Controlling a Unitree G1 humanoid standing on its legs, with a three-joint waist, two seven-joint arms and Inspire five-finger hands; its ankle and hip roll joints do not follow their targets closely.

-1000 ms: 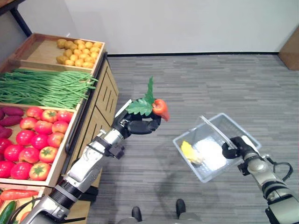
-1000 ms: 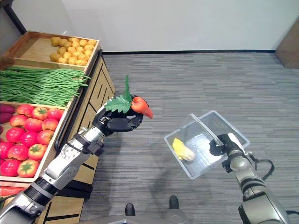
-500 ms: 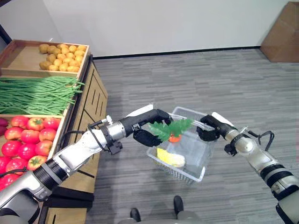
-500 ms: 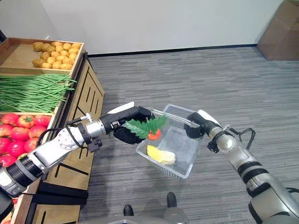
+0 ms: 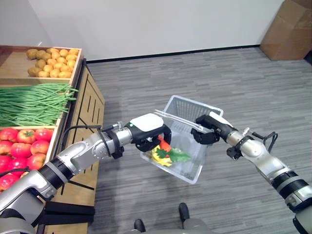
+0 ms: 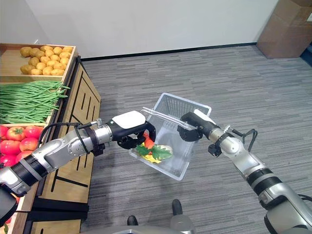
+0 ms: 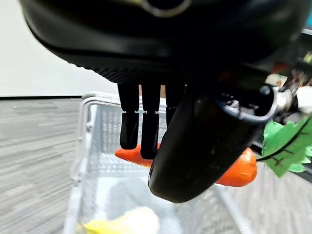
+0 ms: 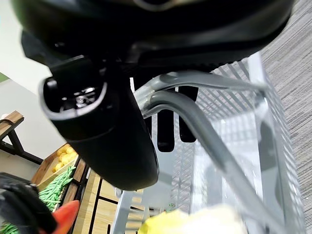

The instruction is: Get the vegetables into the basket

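A clear plastic basket (image 5: 194, 102) hangs above the grey floor, and my right hand (image 5: 206, 130) is shut on its handles (image 8: 195, 114). My left hand (image 5: 149, 130) reaches over the basket's near-left rim, shut on an orange carrot (image 5: 165, 145) that is just above the basket. In the left wrist view the carrot (image 7: 236, 171) lies pinched between the fingers (image 7: 141, 127) and the thumb. Its green leaves (image 5: 178, 156) hang over a yellow vegetable (image 5: 159, 157) on the basket's bottom.
A wooden produce stand on my left holds potatoes (image 5: 51, 58), long green beans (image 5: 34, 100) and tomatoes (image 5: 24, 146). A cardboard box (image 5: 287, 27) stands by the wall at the back right. Grey carpet spreads around the basket.
My left hand has brought the carrot down from shoulder height to just above the basket, while my right hand swung the basket in toward it. The camera has also shifted.
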